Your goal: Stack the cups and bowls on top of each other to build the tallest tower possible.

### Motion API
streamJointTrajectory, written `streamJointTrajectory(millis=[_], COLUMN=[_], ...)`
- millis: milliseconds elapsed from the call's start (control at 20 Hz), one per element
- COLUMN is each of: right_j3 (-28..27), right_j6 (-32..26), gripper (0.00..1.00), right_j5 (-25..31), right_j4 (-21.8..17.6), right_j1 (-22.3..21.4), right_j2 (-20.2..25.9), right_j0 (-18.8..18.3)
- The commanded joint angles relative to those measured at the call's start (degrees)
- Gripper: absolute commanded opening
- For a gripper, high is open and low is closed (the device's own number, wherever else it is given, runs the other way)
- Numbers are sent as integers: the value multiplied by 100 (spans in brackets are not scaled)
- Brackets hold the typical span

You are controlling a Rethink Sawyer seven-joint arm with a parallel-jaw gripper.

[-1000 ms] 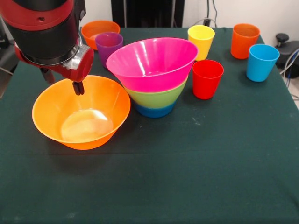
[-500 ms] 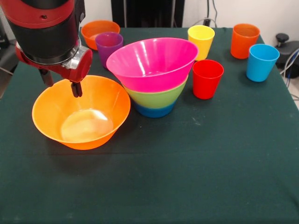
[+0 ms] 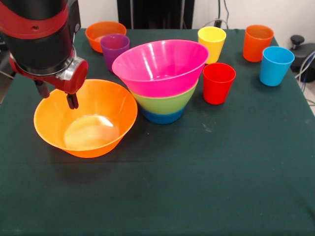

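Gripper (image 3: 57, 96): released, 2 fingers straddling far-left rim of large orange bowl (image 3: 93, 129); 3-bowl tower (image 3: 162, 78) right.

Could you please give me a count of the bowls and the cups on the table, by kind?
Bowls: 5 (large orange bowl, pink bowl, green bowl, blue bowl, small orange bowl)
Cups: 5 (purple cup, yellow cup, red cup, orange cup, light blue cup)
Total: 10

Lab: cloth-draped table (image 3: 206, 187) (cables (image 3: 306, 64) behind)
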Motion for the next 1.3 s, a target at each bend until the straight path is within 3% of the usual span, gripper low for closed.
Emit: streamJointTrajectory(millis=[50,550,950,1300], right_j3=[56,80,125,231], right_j6=[-1219,-1263,-1201,-1204], gripper=[100,100,100,100], right_j5=[116,227,754,650], right_j4=[-200,-170,-118,-150], right_j1=[283,227,-75,-94], right_j2=[552,522,438,450], right_j0=[-42,-60,-3,-23])
